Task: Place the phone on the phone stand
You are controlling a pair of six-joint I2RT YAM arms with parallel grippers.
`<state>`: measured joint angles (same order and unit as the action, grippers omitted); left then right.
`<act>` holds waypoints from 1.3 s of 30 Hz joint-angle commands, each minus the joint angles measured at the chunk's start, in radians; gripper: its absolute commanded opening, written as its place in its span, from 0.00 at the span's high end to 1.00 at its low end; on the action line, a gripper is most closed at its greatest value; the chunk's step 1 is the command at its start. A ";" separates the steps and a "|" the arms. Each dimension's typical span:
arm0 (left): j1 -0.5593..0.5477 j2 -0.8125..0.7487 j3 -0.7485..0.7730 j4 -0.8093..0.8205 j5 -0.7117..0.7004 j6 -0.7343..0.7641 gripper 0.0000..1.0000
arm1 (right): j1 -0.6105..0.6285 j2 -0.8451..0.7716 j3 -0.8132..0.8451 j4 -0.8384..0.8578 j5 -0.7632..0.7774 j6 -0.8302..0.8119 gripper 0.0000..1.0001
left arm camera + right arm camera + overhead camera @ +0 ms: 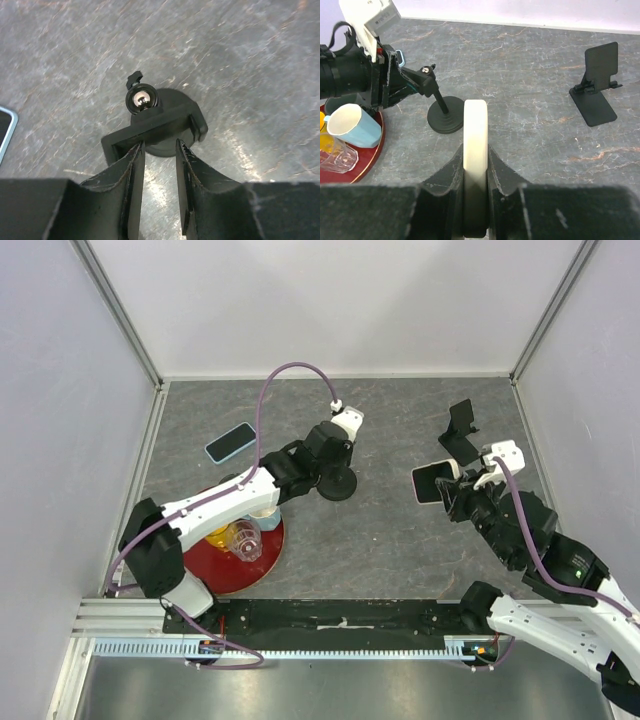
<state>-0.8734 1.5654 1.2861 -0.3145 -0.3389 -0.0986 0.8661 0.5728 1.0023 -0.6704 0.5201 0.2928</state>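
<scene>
My right gripper clamps the white phone edge-on; the round-based stand sits directly left, mid-frame in the top view, at my left gripper, whose grip I cannot tell.

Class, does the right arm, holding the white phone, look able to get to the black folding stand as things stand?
Probably yes. The black folding stand sits just beyond the right gripper and its white phone, with nothing standing between them; the left gripper is off at the round-base stand.
</scene>
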 commanded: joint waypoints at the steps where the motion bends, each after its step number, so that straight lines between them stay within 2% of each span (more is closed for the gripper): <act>1: 0.001 0.024 0.045 -0.031 -0.120 -0.064 0.63 | 0.001 -0.025 0.004 0.101 0.038 -0.004 1.00; 6: 0.002 0.021 0.062 -0.072 -0.131 -0.072 0.66 | 0.001 -0.013 -0.014 0.104 0.018 -0.012 1.00; 9: 0.002 -0.031 0.026 -0.052 -0.031 -0.040 0.65 | 0.001 -0.005 -0.021 0.109 0.005 -0.018 1.00; 13: 0.002 -0.178 -0.054 0.023 0.028 -0.009 0.46 | 0.001 0.006 -0.021 0.109 -0.015 -0.026 1.00; 17: 0.019 -0.222 -0.087 0.037 -0.023 0.007 0.39 | 0.001 0.016 -0.024 0.115 -0.029 -0.026 1.00; 20: 0.040 -0.196 -0.074 0.023 -0.008 0.005 0.39 | 0.002 0.025 -0.022 0.127 -0.049 -0.029 1.00; 28: 0.143 -0.079 0.012 -0.035 0.144 -0.061 0.52 | 0.002 0.033 -0.011 0.141 -0.164 -0.073 1.00; 39: 0.154 -0.028 0.021 -0.020 0.169 -0.033 0.59 | 0.001 0.010 -0.027 0.152 -0.176 -0.077 1.00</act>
<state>-0.7200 1.5166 1.2545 -0.3649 -0.1967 -0.1265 0.8665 0.5869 0.9707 -0.6346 0.3557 0.2276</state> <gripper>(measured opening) 0.413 0.226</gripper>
